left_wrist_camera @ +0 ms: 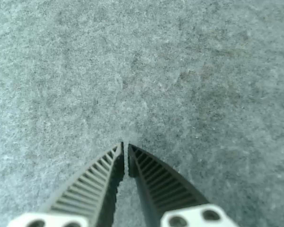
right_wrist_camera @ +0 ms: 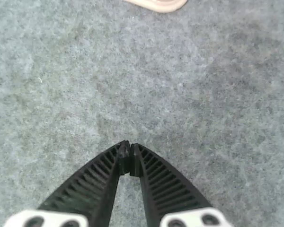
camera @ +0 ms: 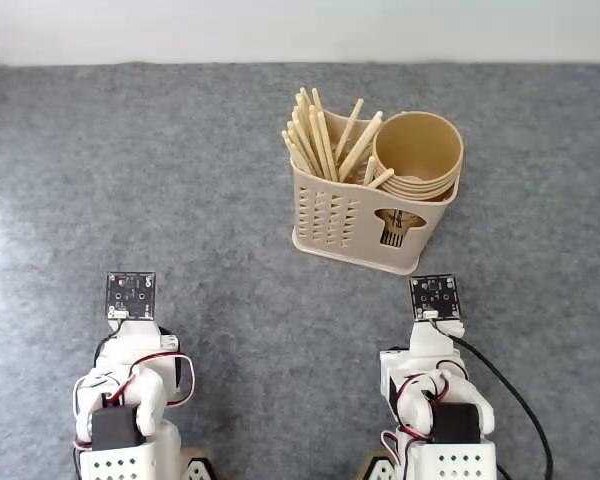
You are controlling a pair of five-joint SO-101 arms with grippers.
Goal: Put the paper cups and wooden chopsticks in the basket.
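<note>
A beige slotted basket stands on the grey carpet at the upper middle right. Several wooden chopsticks stick up from its left half. A stack of tan paper cups fills its right half. Both arms sit folded at the near edge, well short of the basket. My left gripper is shut over bare carpet with nothing in it. My right gripper is shut too, empty, with the basket's base just ahead of it.
Grey carpet covers the whole table, with wide free room left of the basket. A pale wall edge runs along the back. A black cable trails from the right arm's base.
</note>
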